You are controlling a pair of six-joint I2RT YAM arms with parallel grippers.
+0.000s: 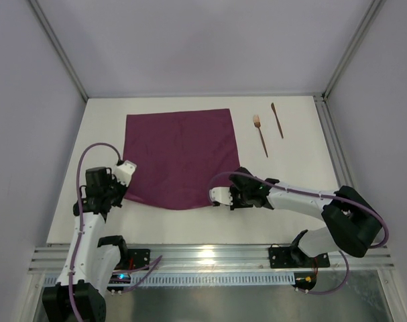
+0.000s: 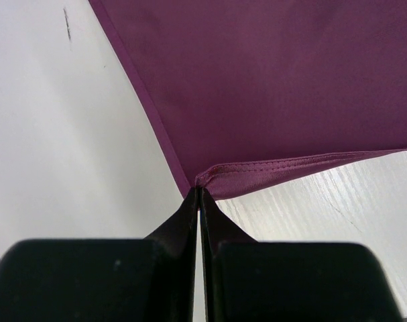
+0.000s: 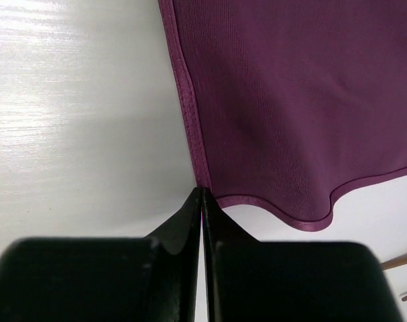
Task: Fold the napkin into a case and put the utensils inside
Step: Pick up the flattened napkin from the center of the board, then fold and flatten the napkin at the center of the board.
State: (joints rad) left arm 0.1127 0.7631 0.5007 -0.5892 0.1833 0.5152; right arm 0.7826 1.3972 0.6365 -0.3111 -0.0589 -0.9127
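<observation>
The magenta-purple napkin (image 1: 180, 157) lies spread flat as a square, not folded into a case. My left gripper (image 1: 123, 193) is at its near-left corner. In the left wrist view the jaws are shut on that corner (image 2: 200, 188), and the hem beside it curls up. My right gripper (image 1: 216, 200) is at the near-right corner, and its jaws are shut on the corner's tip (image 3: 203, 191). The near edge there lifts in a wave. The copper fork (image 1: 260, 134) and knife (image 1: 277, 121) lie side by side to the right of the napkin, apart from it.
The white table (image 1: 290, 168) ends at a metal rail (image 1: 210, 258) in front of the arm bases. Grey walls stand along the left, far and right sides. Bare table shows between the napkin and the utensils and along the near edge.
</observation>
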